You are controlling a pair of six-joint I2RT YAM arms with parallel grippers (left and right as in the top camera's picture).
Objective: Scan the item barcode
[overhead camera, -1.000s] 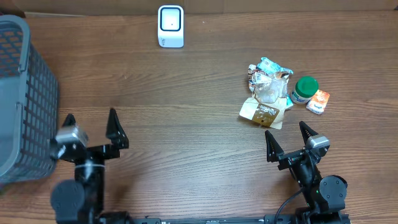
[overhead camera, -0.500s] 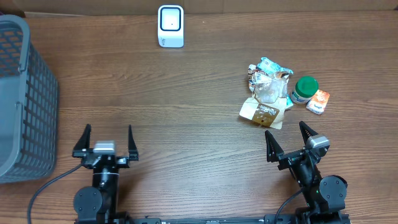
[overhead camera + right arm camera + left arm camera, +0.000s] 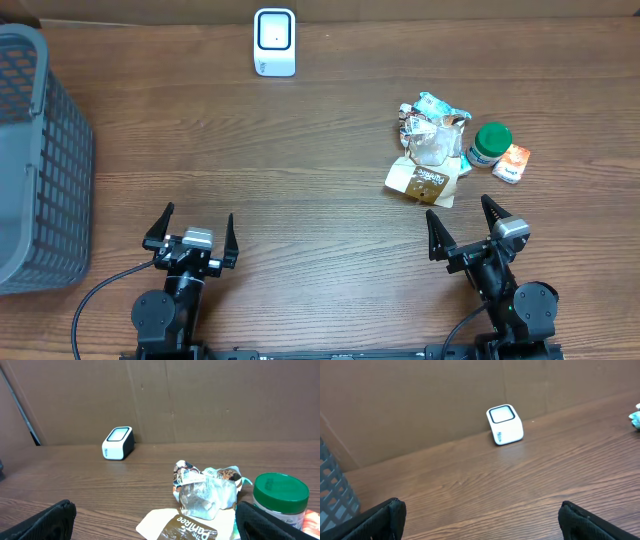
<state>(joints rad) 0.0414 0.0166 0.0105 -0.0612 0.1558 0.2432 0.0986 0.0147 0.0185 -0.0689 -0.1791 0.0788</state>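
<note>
A white barcode scanner stands at the table's far edge, also seen as the scanner in the left wrist view and the scanner in the right wrist view. The items lie in a cluster at the right: a brown-and-white packet, a crumpled clear snack bag, a green-lidded jar and a small orange box. My left gripper is open near the front edge, holding nothing. My right gripper is open just in front of the packet, apart from it.
A grey mesh basket fills the left side of the table. A brown cardboard wall runs behind the scanner. Bare wood lies between the arms and the scanner.
My left gripper has swung round to face the scanner and shifted to the right. The right arm and the items have not moved.
</note>
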